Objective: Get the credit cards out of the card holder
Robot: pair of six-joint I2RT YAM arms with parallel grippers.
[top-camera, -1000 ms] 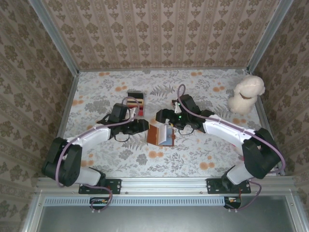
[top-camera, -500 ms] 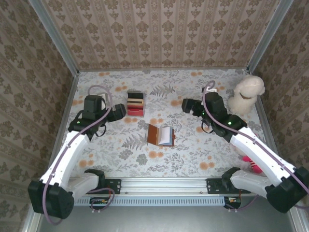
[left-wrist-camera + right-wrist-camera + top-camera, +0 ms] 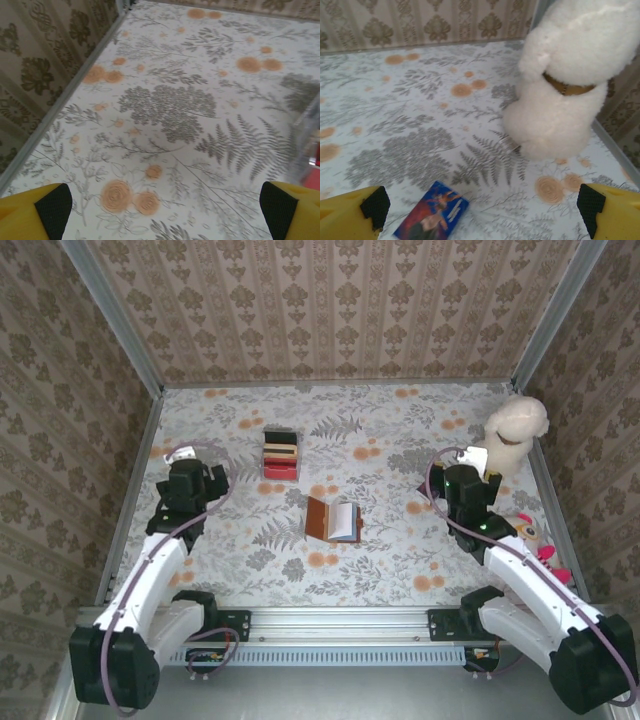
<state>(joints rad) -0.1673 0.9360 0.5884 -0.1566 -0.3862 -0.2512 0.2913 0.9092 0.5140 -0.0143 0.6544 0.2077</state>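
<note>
1. The small brown leather card holder (image 3: 320,519) lies open like a book in the middle of the floral-printed tablecloth (image 3: 390,560). Its brown cover leaf is on the left and its grey-blue inner pockets are on the right. Whether any cards sit in those pockets is too small to tell.
2. Behind it and to the left stands a red-and-cream striped box (image 3: 281,456) with a dark top, apart from the holder. What it contains cannot be made out.
3. The left gripper (image 3: 165,212) is spread wide and grips nothing. Its yellow fingers with matte black pads (image 3: 52,205) sit at the two bottom corners of the left wrist view, above bare cloth near the left wall and well apart from the holder.
4. The right gripper (image 3: 482,210) is also spread wide and empty. It hovers near a fluffy white plush toy (image 3: 570,75) with a brown collar, which sits against the right wall.
5. The right wrist view shows a small glossy blue card (image 3: 432,217) with a printed picture. It lies flat on the cloth, close to one finger pad.
6. The left wrist view shows a clear-walled edge with a patch of red at its right margin, too cropped to identify.
7. From above, a small pink toy (image 3: 532,535) lies by the right wall, beside the right arm.
</note>
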